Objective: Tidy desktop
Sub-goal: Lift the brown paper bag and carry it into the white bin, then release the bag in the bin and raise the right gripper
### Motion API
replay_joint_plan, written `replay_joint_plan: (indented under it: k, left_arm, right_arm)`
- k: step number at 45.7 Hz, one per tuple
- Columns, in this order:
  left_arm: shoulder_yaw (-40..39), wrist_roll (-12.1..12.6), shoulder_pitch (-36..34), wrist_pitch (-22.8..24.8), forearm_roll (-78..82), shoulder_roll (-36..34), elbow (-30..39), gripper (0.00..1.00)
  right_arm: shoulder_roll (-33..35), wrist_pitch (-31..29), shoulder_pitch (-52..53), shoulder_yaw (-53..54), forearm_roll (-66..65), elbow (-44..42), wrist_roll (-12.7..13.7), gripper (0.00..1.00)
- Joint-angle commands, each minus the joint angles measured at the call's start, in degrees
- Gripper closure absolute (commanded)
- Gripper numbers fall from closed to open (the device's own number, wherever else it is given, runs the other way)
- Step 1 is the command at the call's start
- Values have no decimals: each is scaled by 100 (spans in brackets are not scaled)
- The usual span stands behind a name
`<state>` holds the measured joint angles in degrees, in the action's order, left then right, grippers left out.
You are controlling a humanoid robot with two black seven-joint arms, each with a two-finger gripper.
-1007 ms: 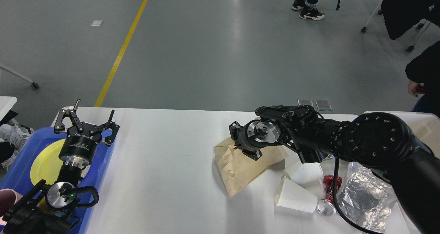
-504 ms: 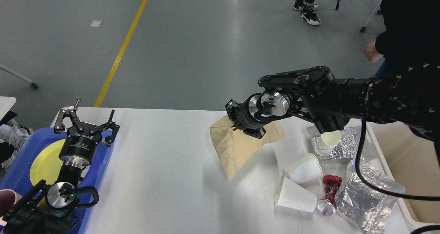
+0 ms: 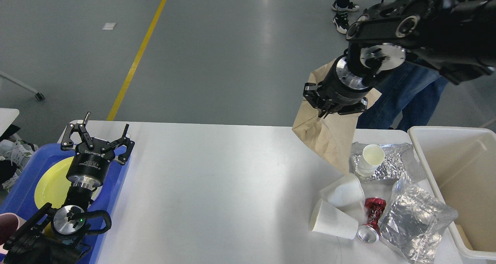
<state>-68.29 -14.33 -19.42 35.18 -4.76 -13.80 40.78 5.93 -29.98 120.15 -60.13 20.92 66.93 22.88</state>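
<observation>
Head view: right tool (image 3: 324, 111) grips paper bag (image 3: 329, 134) (fingers indistinct); left tool (image 3: 98, 135) spread, empty.

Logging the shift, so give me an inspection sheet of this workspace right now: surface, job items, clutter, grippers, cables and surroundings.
Surface: desktop, white, bare in the middle.
Job's things: brown paper bag lifted clear of the surface; cream bin at the right edge.
Clutter: paper cups, crushed red can, foil bags near the bin; blue tray with yellow plate at left.
Grippers: right gripper shut on the bag; left gripper open, over the tray.
Cables: black loop on the left arm.
Surroundings: grey floor, yellow line, people standing at the far side.
</observation>
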Motion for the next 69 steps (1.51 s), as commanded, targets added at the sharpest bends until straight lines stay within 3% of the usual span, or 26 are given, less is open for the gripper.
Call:
replay_joint_plan:
  k: [1,6,11,23,33,38,45,52,55,62,69]
  left_arm:
    - [0,-8,0,-2,-7,0,0,4]
    - [0,0,9,-2,-7,0,0,4]
    - [0,-8,0,-2,-7,0,0,4]
    - [0,-8,9,-2,-7,0,0,4]
    - [0,-8,9,-2,-7,-9,0,4]
    - [0,-8,9,-2,-7,-9,0,4]
    - [0,-8,9,-2,-7,0,0,4]
    - [0,-8,9,-2,-7,-9,0,4]
    - [0,-8,9,-2,-7,-9,0,4]
    - [0,-8,9,-2,-7,-9,0,4]
    - [0,-8,9,-2,-7,-9,0,4]
  right_arm:
    - [426,-867,930,-367,-536,532,-205,100]
    - [654,-1562,1537,-745,-703,856,-468,100]
    - [795,-1669,2091,-1325,-879,1419,-750,100]
    - [918,-1642,2215,-2152,-1002,1736,-935,100]
    - [1901,-1353,1785,-2407,-1546,1526,-943,100]
    - [2535,-1151,1337,-2372,-1916,1130,-943,100]
    - [2905,-553,99,-2302,-2145,287,-1005,100]
    - [2993,-149,-1597,-2030,-2145,-1074,-1628,100]
    - [2993,62,-2432,-1679,-2128,-1751,-1769,100]
    - [2984,598,-4348,-580,-2154,-3158,-1805,100]
    - [2739,1187,-5781,-236,-2163,-4537,-1813,100]
